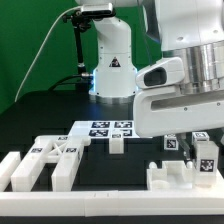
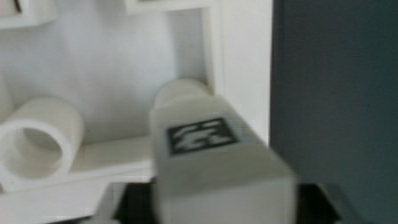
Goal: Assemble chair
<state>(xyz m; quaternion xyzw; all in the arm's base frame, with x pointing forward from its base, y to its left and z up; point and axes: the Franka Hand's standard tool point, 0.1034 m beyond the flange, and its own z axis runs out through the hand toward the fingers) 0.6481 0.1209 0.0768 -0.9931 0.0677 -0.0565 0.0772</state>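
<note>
Pincer point(image 2: 217, 208) looks clamped on tagged chair piece point(image 2: 203, 135), centred btwn jaws; prob. so it can twist the piece in place.

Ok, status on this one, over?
Claw straddles a tagged chair piece, grip not confirmed. Plate and bars lie apart on table. Nothing visibly blocking.

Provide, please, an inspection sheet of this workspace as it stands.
surface: black table, marker board fixed on it, white border rail at the near edge.
job's things: white tagged chair bars at the exterior view's left, blocks at its right.
clutter: nothing seen.
end effector: tagged part between its fingers; grip unclear.
cables: black cable arcing beside the robot base.
surroundings: green backdrop.
</note>
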